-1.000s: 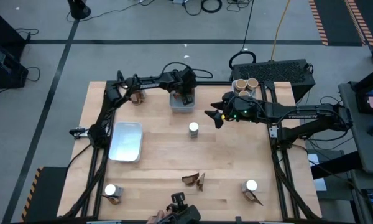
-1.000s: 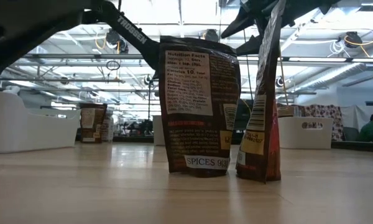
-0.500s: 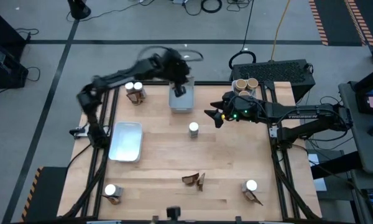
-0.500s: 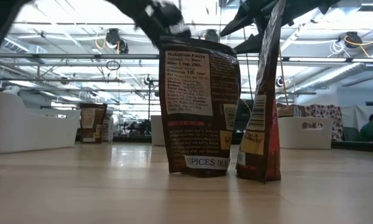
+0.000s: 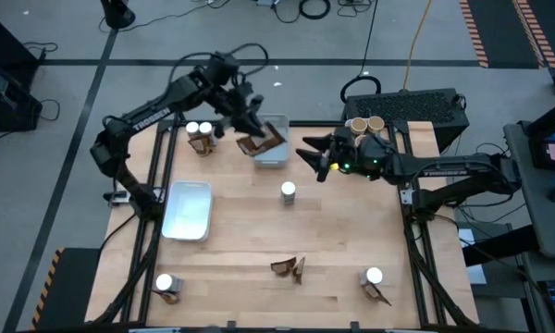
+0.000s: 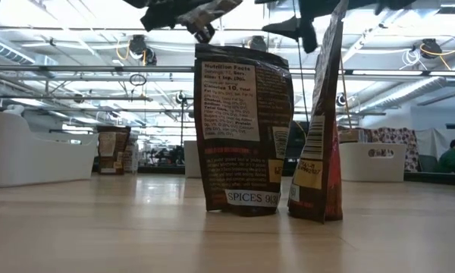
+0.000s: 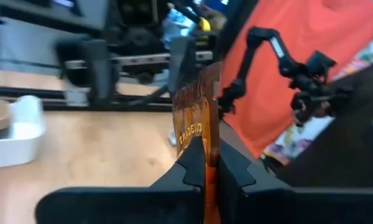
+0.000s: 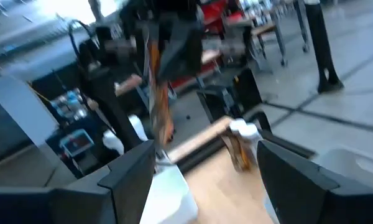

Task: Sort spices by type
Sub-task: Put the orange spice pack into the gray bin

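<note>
My left gripper (image 5: 249,135) hangs over the grey tray (image 5: 276,155) at the table's far middle, shut on a flat brown-and-orange packet (image 5: 263,143). My right gripper (image 5: 309,155) stands open just right of that tray, nothing between its fingers, pointing at the packet (image 8: 156,93). A white-capped jar (image 5: 288,191) stands upright mid-table. Three tan-topped tubs (image 5: 364,124) sit at the far right. Two jars and a packet (image 5: 200,134) stand at the far left. Two packets (image 6: 243,129) stand upright near the front edge. My left gripper pinches the packet between its two fingers (image 7: 189,168) at one end of it (image 7: 203,142), the flat faces against the pads. The fingers come nearly level from the table's far left. The packet sticks out beyond them, lifted clear above the grey tray.
A white tray (image 5: 189,210) lies at the left. A jar with a packet (image 5: 166,285) stands at the near left corner, another such pair (image 5: 375,280) at the near right. Bare wood lies between the middle jar and the front packets.
My left gripper has risen out of the grey tray and swung toward the table's far left, tipping from pointing down to nearly level. It has taken the packet with it, lifted clear of the tray. My right gripper has tipped and shifted slightly toward the far edge.
</note>
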Tool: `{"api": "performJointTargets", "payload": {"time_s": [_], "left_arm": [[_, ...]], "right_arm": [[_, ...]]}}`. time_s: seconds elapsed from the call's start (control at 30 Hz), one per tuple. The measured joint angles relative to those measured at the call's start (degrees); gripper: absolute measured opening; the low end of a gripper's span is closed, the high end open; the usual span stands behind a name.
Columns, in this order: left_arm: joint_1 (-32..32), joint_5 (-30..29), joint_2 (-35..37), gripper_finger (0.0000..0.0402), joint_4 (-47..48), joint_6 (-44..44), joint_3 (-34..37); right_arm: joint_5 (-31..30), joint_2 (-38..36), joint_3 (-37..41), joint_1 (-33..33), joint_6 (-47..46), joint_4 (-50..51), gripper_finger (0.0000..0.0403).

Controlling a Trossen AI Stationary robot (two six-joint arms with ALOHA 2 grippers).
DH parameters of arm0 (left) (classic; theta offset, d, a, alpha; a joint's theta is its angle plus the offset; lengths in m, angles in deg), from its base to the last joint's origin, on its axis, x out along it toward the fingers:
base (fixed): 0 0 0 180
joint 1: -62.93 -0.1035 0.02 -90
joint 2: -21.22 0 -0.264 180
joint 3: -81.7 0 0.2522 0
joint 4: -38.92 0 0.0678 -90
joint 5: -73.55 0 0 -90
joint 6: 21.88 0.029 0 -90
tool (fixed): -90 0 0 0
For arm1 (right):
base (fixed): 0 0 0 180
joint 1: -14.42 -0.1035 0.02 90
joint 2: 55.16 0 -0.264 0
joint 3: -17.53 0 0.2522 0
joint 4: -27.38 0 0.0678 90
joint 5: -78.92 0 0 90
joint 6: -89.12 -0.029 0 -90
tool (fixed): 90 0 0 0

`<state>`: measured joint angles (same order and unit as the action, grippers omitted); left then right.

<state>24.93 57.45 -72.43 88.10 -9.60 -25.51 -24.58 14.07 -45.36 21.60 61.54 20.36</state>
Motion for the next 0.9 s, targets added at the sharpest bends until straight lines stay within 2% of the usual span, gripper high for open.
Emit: {"api": "performJointTargets", "payload": {"time_s": [0.17, 0.27, 0.37, 0.57, 0.9], "left_arm": [[5.81, 0.54, 0.04, 0.0014, -4.66, -0.06, 0.79], [7.5, -2.68, 0.03, 0.0014, -8.91, -1.97, 0.79], [7.59, -5.24, 0.03, 0.0014, -15.38, -7.8, 0.79], [5.57, -6.43, 0.03, 0.0014, -26.58, -17.83, 0.79], [5.51, -6.88, 0.03, 0.0014, -27.41, -19.01, 0.79]], "right_arm": [[-0.16, 4.23, 0.0, 0.0, 1.36, -8.45, 0.0263], [0.46, 6.28, 0.0, -0.58, 3.27, -12.31, 0.0263], [2.0, 7.32, 0.0, -1.56, 6.56, -14.84, 0.0263], [3.08, 7.49, 0.0, -2.83, 14.27, -13.04, 0.0263], [2.92, 7.47, 0.0, -2.64, 16.05, -18.97, 0.0263]]}}
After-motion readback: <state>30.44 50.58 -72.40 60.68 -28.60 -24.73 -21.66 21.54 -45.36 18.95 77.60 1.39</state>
